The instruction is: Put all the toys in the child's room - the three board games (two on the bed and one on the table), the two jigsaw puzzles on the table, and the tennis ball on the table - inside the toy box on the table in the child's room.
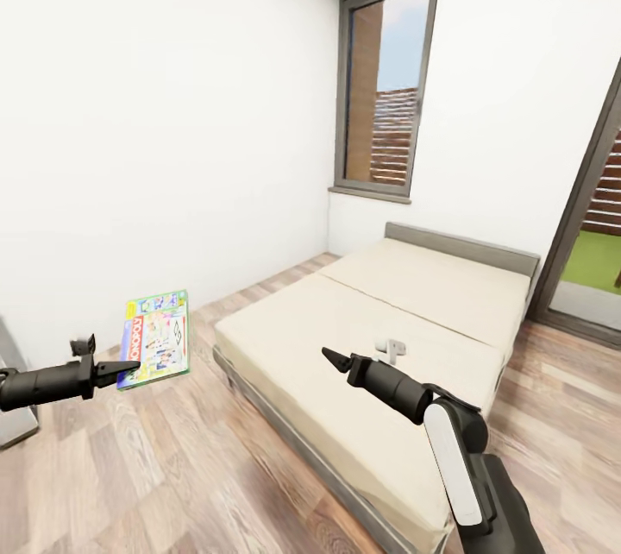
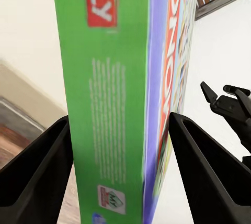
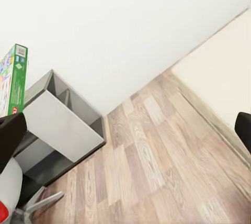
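Lettering: the board game point(image 1: 155, 338) held by the left pincer point(image 1: 121, 367) carries a red strip down its face with white capitals, readable as "MONOPOLY" in the head view; in the left wrist view the green edge point(image 2: 107, 98) shows a red label ending in "OLY", and the face beside it shows "ONO" on red.
Small print: a block of pale text runs down the green edge, too fine to read, with a small white-and-green logo near its lower end.
Board game look: thin flat box, white-blue face with cartoon pictures, yellow corner, green edge, purple strip where edge meets face.
Board game place: off the floor point(image 1: 198, 468), upright and slightly tilted, in front of the white wall point(image 1: 155, 105), beside the bed point(image 1: 371, 338).
Left pincer: black fingers point(image 2: 36, 177) clamped on either side of the box's edge.
Right pincer point(image 1: 332, 355): over the bed's near corner, holding nothing; fingers spread apart in the right wrist view, one at each side point(image 3: 10, 140).
Bed: plain beige mattress, grey headboard, nothing lying on it.
Right wrist view: wood floor, white wall, a grey open shelf unit point(image 3: 57, 124), and the game's green edge point(image 3: 15, 77).
Room: tall grey-framed window point(image 1: 388, 79) beyond the bed.
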